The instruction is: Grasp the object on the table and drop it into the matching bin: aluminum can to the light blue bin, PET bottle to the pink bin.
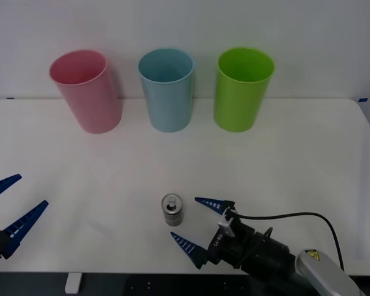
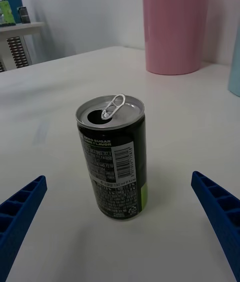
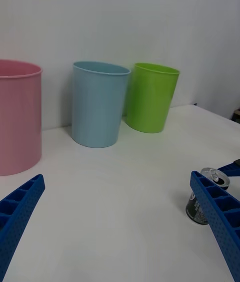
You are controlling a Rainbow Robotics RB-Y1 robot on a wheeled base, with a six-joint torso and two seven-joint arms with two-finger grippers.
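A small aluminum can point(image 1: 172, 210) point(image 2: 114, 157) point(image 3: 204, 201) stands upright on the white table point(image 1: 296, 160) near its front edge; its top is silver with a raised pull tab, its body dark. My right gripper point(image 1: 197, 224) point(image 2: 120, 222) is open just right of the can, its blue fingertips just short of it, not touching. At the front left corner my left gripper point(image 1: 11, 206) point(image 3: 120, 227) is open and holds nothing. The light blue bin point(image 1: 166, 89) point(image 3: 97, 104) stands at the back centre, the pink bin point(image 1: 86, 90) point(image 2: 176, 18) point(image 3: 17, 115) to its left.
A lime green bin point(image 1: 242, 89) point(image 3: 151, 96) stands right of the light blue one along the back edge. A black cable point(image 1: 296, 217) loops over my right arm. Bare tabletop lies between the can and the bins.
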